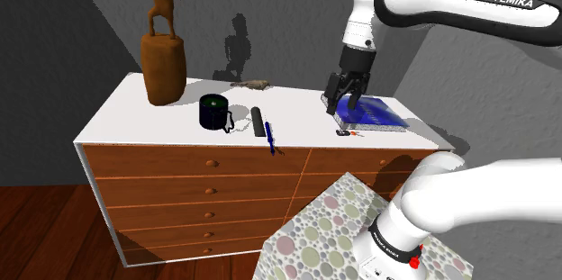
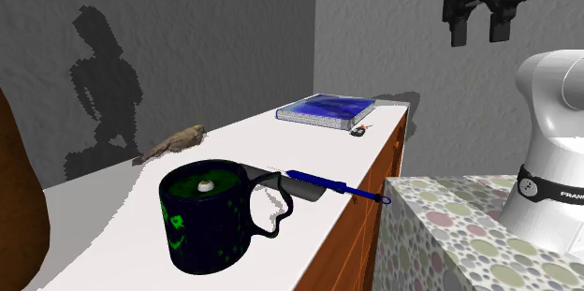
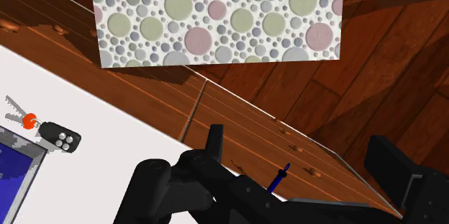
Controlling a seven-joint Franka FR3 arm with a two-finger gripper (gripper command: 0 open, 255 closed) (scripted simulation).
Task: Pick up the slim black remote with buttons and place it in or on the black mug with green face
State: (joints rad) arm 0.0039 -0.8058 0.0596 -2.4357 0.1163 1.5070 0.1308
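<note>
A slim black remote (image 1: pixel 257 121) lies flat on the white dresser top (image 1: pixel 126 112), just beside the handle of a black mug with a green face (image 1: pixel 214 112). A blue pen (image 1: pixel 270 137) lies beside the remote. Well apart are a blue book (image 1: pixel 371 114) and a key fob (image 1: pixel 345 131). The gripper (image 1: pixel 345 100) hangs high near them, jaws apart, empty.

Moderate light from the shoulder view's left: the tall brown carved statue (image 1: pixel 163 49) casts a jagged shadow (blocky-edged) on the grey wall (image 1: pixel 284 22); the black mug with green face (image 1: pixel 214 112) shades the white dresser top (image 1: pixel 135 114).
</note>
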